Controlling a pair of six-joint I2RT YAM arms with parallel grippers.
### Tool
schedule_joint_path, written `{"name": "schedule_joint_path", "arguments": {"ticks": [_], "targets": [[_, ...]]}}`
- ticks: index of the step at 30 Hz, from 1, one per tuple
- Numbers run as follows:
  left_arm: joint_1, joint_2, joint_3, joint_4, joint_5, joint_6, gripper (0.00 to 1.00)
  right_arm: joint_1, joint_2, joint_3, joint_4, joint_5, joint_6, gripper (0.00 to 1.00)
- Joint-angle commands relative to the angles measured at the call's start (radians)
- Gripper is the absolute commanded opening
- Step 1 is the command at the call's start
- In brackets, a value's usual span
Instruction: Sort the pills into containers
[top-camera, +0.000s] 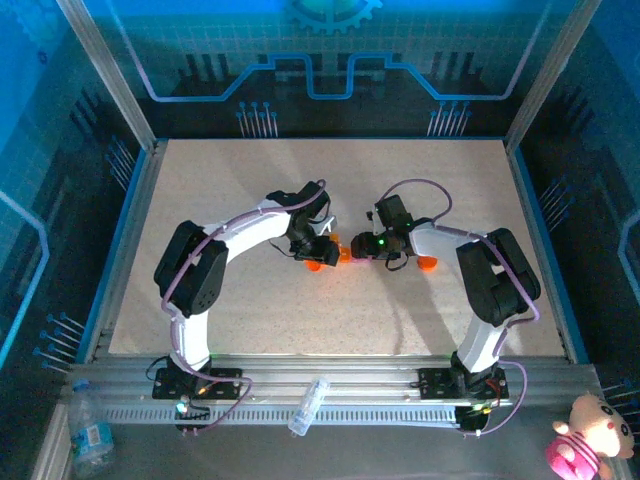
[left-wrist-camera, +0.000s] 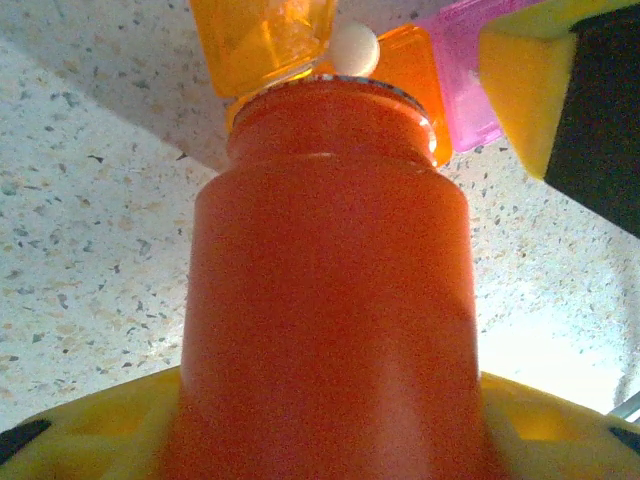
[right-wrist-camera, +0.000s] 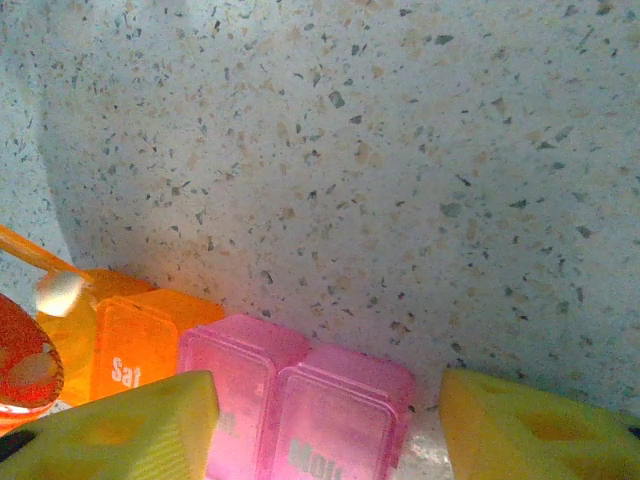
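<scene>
Orange bottle (left-wrist-camera: 325, 300) pinched by left gripper (left-wrist-camera: 320, 430), mouth tipped at containers (right-wrist-camera: 250, 390) along bottom left of right wrist view. White pill (left-wrist-camera: 353, 48) at bottle lip beside open orange cell (right-wrist-camera: 75, 340), not yet in. Right gripper (right-wrist-camera: 330, 430) straddling pink cells (right-wrist-camera: 340, 400); clamped or loose, cannot tell. Cell contents unreadable. Judged early: most sorting left.

Robot lab cell: aluminium frame (top-camera: 105, 70), blue-lit panels (top-camera: 330, 60).

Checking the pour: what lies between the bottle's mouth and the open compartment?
One white pill, at the bottle rim; the left wrist view shows it.
</scene>
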Motion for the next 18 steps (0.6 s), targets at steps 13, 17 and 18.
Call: {"name": "schedule_joint_path", "arguments": {"ticks": [13,17,18], "targets": [[0.01,-0.008,-0.017,0.0,0.028,-0.007,0.0,0.004,0.027,-0.012,-0.011,0.025,0.006,0.61],[0.012,-0.037,-0.071,0.065,0.023,0.004,0.0,0.005,0.025,-0.014,-0.014,0.028,0.004,0.61],[0.012,-0.043,-0.084,0.081,0.023,0.005,0.0,0.005,0.026,-0.013,-0.016,0.028,0.004,0.61]]}}
